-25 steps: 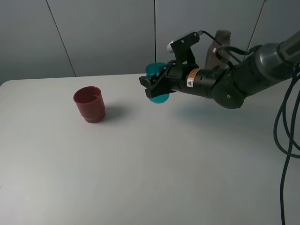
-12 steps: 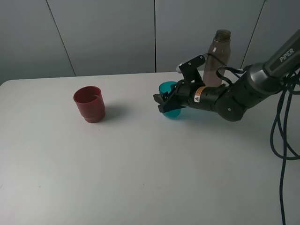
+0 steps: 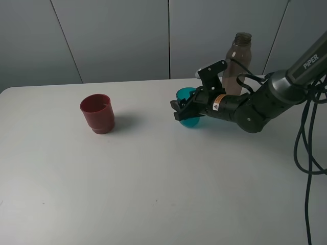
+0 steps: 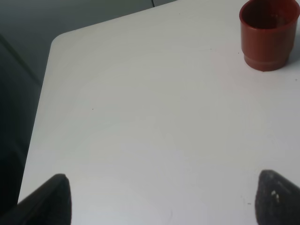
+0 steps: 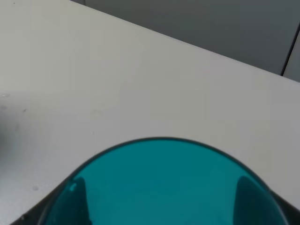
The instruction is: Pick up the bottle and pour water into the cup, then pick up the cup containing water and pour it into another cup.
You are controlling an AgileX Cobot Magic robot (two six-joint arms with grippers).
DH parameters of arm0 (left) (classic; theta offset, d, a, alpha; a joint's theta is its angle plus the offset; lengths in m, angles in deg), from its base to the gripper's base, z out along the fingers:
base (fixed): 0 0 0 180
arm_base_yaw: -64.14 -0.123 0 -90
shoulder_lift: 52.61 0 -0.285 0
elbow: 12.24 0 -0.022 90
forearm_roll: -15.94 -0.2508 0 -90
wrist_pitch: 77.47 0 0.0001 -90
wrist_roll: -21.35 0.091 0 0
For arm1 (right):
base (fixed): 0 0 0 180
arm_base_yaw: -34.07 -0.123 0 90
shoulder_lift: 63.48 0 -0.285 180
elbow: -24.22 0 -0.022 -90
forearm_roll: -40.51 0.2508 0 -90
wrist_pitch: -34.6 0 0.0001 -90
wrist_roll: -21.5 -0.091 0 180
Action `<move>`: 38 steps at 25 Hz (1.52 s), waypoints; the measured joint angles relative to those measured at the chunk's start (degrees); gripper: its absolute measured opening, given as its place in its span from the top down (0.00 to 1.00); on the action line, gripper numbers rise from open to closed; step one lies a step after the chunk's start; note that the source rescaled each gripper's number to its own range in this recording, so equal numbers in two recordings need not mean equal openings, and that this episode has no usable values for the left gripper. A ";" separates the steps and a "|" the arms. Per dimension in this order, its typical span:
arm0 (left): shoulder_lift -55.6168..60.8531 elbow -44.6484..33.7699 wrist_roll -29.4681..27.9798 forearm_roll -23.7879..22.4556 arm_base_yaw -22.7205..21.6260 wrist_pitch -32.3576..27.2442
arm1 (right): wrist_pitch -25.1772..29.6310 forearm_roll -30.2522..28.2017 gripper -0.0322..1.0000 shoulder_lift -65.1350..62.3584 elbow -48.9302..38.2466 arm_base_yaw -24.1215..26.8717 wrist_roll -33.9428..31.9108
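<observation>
Teal-blue translucent plastic tumbler [image 3: 190, 108]: upright on the white table [image 3: 153, 178], mouth up, long axis vertical; landmark.
Right gripper [image 3: 185, 113]: clamped on the tumbler's side.
Tall smoky grey-brown plastic bottle [image 3: 236, 62]: upright behind the tumbler, neck up, apart from it.
Squat dark red plastic cup [image 3: 97, 113]: upright, well left of the tumbler.
Left gripper [image 4: 159, 197]: fingertips [image 4: 51, 197] spread wide, holding nothing.
</observation>
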 joint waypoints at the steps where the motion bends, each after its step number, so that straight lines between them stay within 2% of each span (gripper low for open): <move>1: 0.00 0.00 0.00 0.00 0.00 0.00 | 0.00 0.00 0.87 0.00 0.00 0.00 0.14; 2: 0.00 0.00 0.00 0.00 0.00 0.00 | 0.00 0.00 0.84 0.00 0.00 0.00 0.14; 3: 0.00 0.00 0.00 0.00 0.00 0.00 | 0.00 0.00 0.64 0.00 0.00 0.00 -0.01; 4: 0.00 0.00 0.00 0.00 0.00 0.00 | 0.00 0.00 0.37 0.00 0.00 0.00 0.00; 5: 0.00 0.00 0.00 0.00 0.00 0.00 | 0.00 0.00 0.15 0.00 0.00 0.00 -0.12; 6: 0.00 0.00 0.00 0.00 0.00 0.00 | 0.00 0.00 0.06 0.00 0.00 0.00 -0.27; 7: 0.00 0.00 0.00 0.00 0.00 0.00 | 0.16 0.00 0.03 0.00 0.00 0.00 -0.41; 13: 0.00 0.00 0.00 0.00 0.00 0.00 | 1.84 0.00 0.01 -4.10 -1.80 0.00 -0.79; 17: 0.00 0.00 0.00 0.00 0.00 0.00 | 2.56 0.21 0.00 -9.39 -7.20 0.00 -0.78; 22: 0.00 0.00 0.00 0.00 0.00 0.00 | 3.74 1.61 0.00 -20.70 -16.26 0.00 1.15; 25: 0.00 0.00 -0.13 0.00 0.00 0.00 | 7.19 1.96 0.00 -31.82 -20.06 0.00 1.88; 28: 0.00 0.00 -0.13 0.00 0.00 0.00 | 18.59 2.09 0.00 -43.89 -20.73 0.00 2.08; 33: 0.00 0.00 -0.13 0.00 0.00 0.00 | 45.14 4.97 0.00 -62.61 -20.26 0.00 2.17; 38: 0.00 0.00 -0.03 0.00 0.00 0.00 | 67.08 7.93 0.00 -79.91 -19.28 0.00 2.17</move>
